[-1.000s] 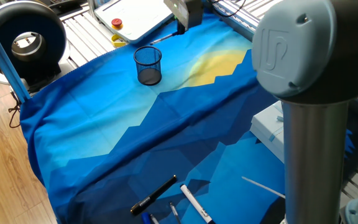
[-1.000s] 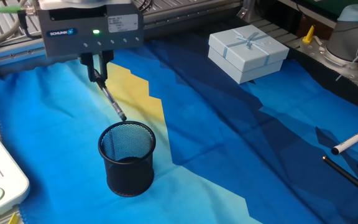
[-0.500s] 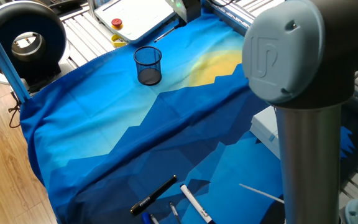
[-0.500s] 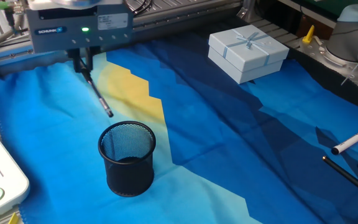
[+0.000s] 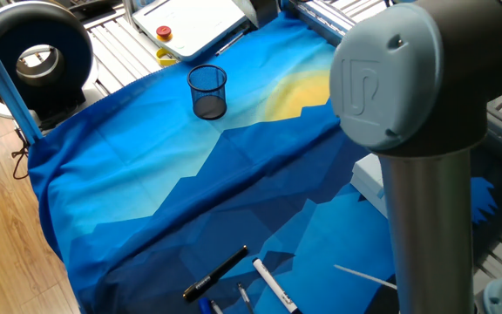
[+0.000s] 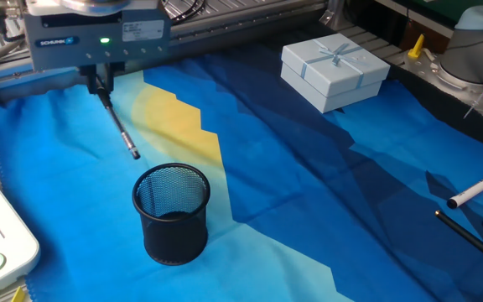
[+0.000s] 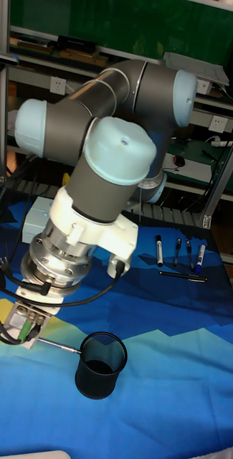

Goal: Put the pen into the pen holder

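While the pen (image 6: 117, 127) hangs slanted in the air, pinched at its top end by the tool (image 6: 101, 82), its lower tip has drifted away from the mesh pen holder (image 6: 172, 212), now toward ten o'clock of the rim. The cup stands upright on the blue-draped counter (image 6: 309, 184). Judged from this, the pen must swing back over the opening before release.

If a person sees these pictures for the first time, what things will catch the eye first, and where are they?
The hand stands out first: it holds the pen slanting down above the blue cloth, beyond the pen holder, not yet over its mouth. In the tall fixed view the big grey arm fills most of the picture. A pale gift box sits at the cloth's far edge.
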